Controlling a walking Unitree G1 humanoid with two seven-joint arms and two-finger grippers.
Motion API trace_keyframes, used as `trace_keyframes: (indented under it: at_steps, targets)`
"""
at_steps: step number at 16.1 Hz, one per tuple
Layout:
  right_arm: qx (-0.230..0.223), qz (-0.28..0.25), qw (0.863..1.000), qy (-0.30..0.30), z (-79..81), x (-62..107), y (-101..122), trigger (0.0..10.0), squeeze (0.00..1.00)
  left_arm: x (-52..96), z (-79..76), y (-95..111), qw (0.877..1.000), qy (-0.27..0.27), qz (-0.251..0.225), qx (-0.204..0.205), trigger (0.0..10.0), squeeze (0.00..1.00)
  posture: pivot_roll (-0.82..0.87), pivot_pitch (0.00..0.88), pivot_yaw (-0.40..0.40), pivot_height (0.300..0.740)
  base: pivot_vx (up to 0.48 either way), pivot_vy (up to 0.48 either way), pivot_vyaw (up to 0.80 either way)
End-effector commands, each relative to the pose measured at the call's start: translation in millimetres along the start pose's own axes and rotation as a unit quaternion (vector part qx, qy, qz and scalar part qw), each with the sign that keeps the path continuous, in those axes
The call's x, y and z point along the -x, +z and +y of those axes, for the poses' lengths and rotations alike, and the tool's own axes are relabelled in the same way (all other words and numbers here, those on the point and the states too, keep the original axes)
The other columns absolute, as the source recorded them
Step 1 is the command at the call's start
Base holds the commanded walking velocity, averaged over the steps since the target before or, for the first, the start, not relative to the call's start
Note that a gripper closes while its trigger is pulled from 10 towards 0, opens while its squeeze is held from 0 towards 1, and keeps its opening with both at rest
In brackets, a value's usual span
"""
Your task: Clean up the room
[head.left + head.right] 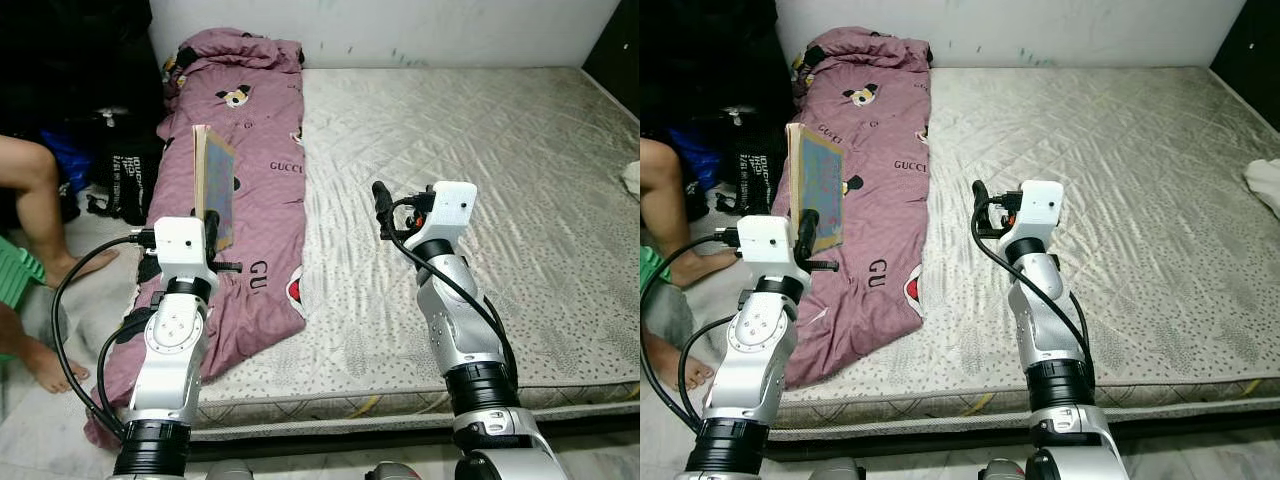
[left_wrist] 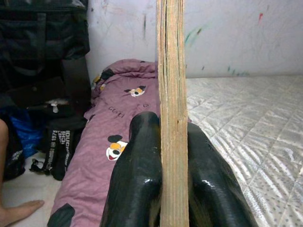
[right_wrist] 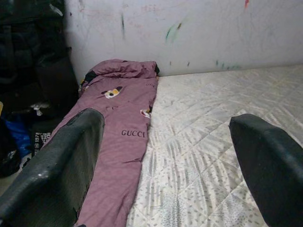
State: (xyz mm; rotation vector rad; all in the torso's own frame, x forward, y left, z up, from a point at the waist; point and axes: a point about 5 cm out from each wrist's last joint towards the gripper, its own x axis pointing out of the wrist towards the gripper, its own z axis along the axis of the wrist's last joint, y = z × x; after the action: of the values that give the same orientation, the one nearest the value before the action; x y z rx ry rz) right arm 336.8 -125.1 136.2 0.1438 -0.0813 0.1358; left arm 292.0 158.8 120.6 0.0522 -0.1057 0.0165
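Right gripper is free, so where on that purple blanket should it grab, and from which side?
Judging by the lie, take the purple blanket at its long edge on the mattress, coming from above on the mattress side. It lies flat in a narrow strip, and that edge is nearest the open right gripper; the left gripper holds the book.

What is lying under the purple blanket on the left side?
The purple blanket lies along the mattress, its left edge hanging off. The left gripper holds a book above it. Anything beneath is covered.
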Motion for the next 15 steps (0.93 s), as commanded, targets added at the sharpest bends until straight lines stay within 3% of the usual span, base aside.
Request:
trace_keyframes:
  at_steps: [1,4,15]
  targets:
    - [0.002,0.006,1.0,-0.001,-1.6,0.4,-1.1,10.0,0.0,-4.8,0.2,8.5,1.0,0.001,-0.019,0.001,10.0,0.0,-0.08,0.0,0.014,0.74,0.0,-0.251,0.0]
    - [0.003,0.008,1.0,-0.001,-1.2,0.8,-1.8,10.0,0.0,-4.6,1.3,8.2,1.0,0.003,-0.018,0.001,10.0,0.0,-0.08,0.0,0.014,0.74,0.0,-0.282,0.0]
    - [0.006,0.01,1.0,0.002,-0.5,0.2,-1.7,10.0,0.0,-5.2,1.0,8.6,1.0,0.006,-0.02,0.006,10.0,0.0,-0.08,0.0,0.011,0.74,0.0,-0.48,0.0]
